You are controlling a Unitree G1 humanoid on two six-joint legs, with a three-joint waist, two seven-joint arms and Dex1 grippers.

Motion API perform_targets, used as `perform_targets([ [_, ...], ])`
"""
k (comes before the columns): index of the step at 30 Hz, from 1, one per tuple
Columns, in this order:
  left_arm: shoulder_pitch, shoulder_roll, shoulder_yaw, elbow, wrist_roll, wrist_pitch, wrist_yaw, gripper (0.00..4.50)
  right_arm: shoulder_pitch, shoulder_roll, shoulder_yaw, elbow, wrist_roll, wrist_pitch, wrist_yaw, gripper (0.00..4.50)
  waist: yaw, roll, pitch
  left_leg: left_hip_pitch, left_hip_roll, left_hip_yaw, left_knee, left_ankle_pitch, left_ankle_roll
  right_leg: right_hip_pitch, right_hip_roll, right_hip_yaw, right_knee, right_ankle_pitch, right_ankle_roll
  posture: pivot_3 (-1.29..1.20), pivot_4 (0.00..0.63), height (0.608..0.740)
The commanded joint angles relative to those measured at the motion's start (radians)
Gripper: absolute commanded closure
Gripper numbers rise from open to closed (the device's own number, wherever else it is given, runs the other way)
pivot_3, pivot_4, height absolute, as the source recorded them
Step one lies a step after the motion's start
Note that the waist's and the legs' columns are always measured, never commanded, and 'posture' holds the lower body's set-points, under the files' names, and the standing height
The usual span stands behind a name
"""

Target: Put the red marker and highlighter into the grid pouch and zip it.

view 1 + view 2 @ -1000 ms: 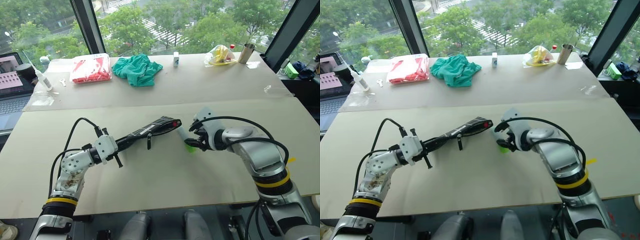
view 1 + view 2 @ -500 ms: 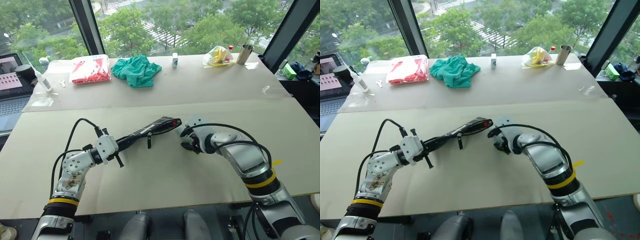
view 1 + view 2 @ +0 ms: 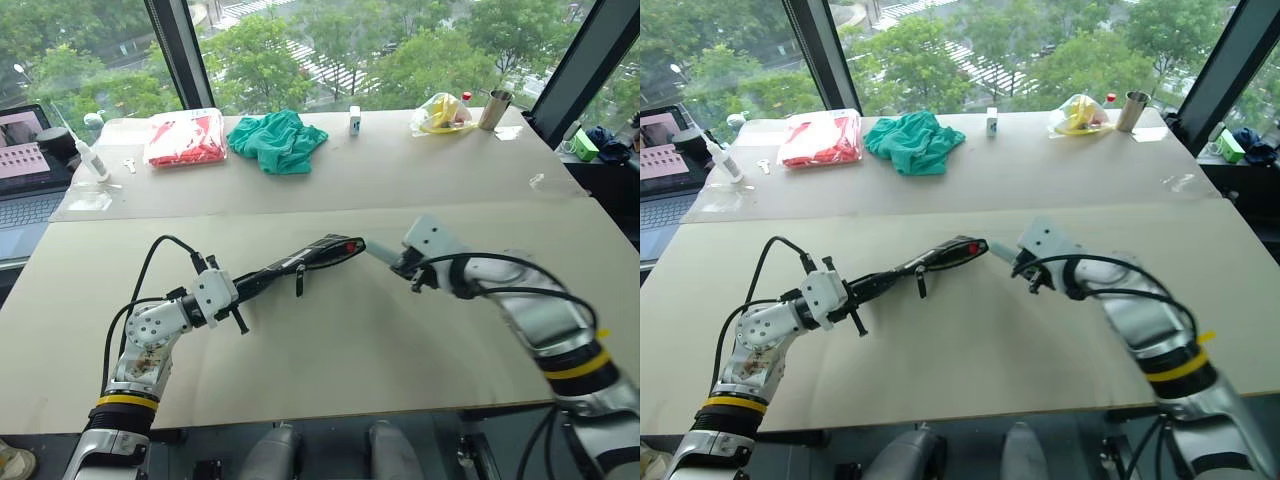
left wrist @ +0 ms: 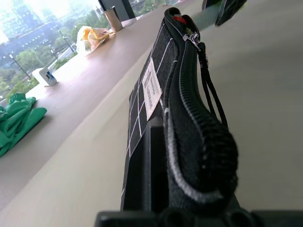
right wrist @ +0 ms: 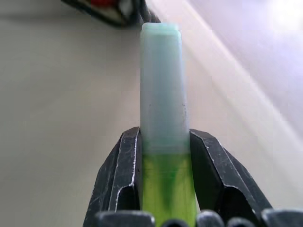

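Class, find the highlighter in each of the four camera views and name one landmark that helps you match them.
Left eye view: highlighter at centre, cap toward the grid pouch mouth, held in the right gripper.
Right eye view: at centre, just right of the pouch mouth.
Left wrist view: pale cap at the top, beyond the pouch's open end.
Right wrist view: upright between the black fingers.
Shared landmark: the pouch's open end with the red marker inside.

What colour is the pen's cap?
Pale see-through green, on the lime-green highlighter; clearest in the right wrist view.
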Motion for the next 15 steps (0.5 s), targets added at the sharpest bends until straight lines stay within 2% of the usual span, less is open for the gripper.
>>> perform_targets([
  [1, -0.007, 0.005, 0.009, -0.018, -0.015, -0.002, -0.003, 4.5, -0.021, -0.074, -0.066, -0.113, 0.089, -0.068, 0.161, 3.46, -0.003, 0.0, 0.0, 0.0, 0.0, 0.0, 0.0, 0.0, 0.0, 0.0, 0.0, 0.0, 0.0, 0.0, 0.0, 0.0, 0.15, 0.74],
  [5, 0.0, -0.001, 0.003, -0.024, -0.01, -0.004, 0.0, 4.5, -0.056, -0.102, -0.036, -0.142, 0.067, -0.102, 0.21, 3.46, -0.002, 0.0, 0.0, 0.0, 0.001, 0.0, 0.0, -0.001, 0.002, 0.0, 0.0, 0.0, 0.0, 0.0, 0.0, 0.0, 0.15, 0.74],
  [15, 0.007, -0.002, -0.006, -0.028, -0.001, -0.006, -0.001, 4.5, -0.191, -0.022, 0.128, -0.046, -0.108, -0.102, 0.177, 3.46, 0.001, 0.0, 0.0, -0.002, 0.0, 0.0, 0.001, -0.001, 0.0, -0.002, 0.0, 0.0, 0.0, 0.0, 0.0, 0.0, 0.15, 0.74],
])
